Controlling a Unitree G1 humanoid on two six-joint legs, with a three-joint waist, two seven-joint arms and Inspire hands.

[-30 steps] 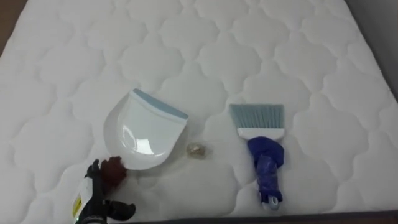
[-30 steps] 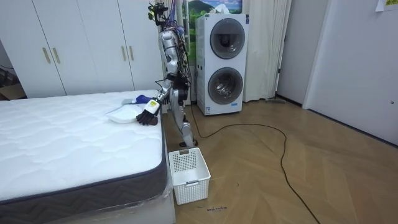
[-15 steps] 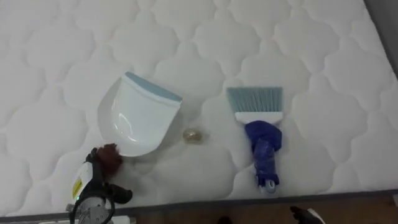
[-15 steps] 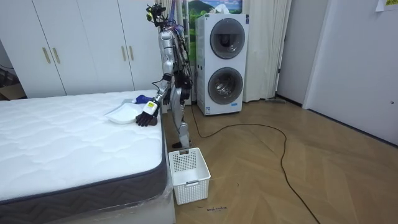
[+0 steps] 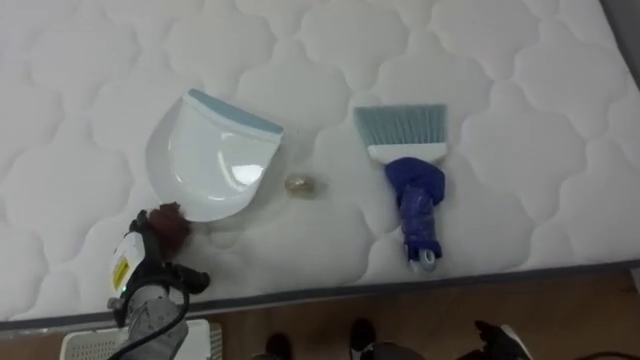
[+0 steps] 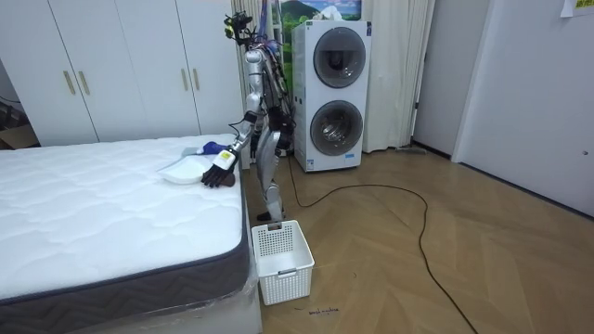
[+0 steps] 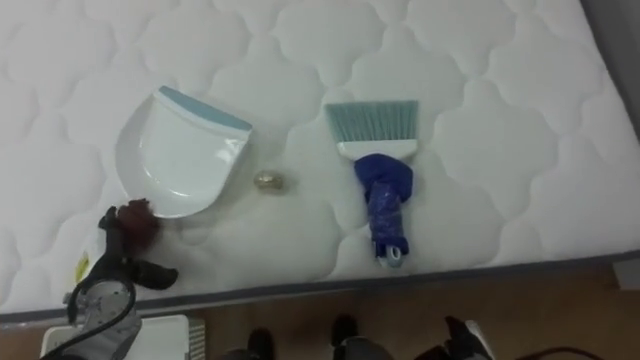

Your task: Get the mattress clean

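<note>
bed [image 5: 530, 90]: white quilted mattress, bare; near edge runs along the bottom of the eye views
robot: stands at the bed's corner, by its side edge, left arm out over the mattress (room view)
dustpan [image 5: 215, 160]: white, blue lip, flat on the bed near the edge; lip faces away from the robot, dark-red handle [image 5: 170, 222] points back at it
left hand [image 5: 150, 262]: at the dustpan handle, fingertips up against it, thumb sticking out to the side; the fingers are open, not clamped on it
scrap [image 5: 300, 185]: small crumpled ball on the bed between dustpan and brush, touching neither
brush [image 5: 410, 175]: lies flat to the right of the scrap, pale-blue bristles away from the robot, blue handle toward the edge; nothing holds it
right hand [image 5: 497, 338]: low at the bottom edge, off the bed; fingers can't tell
basket [image 6: 283, 260]: white, on the floor against the bed's side, by the robot's feet
</note>
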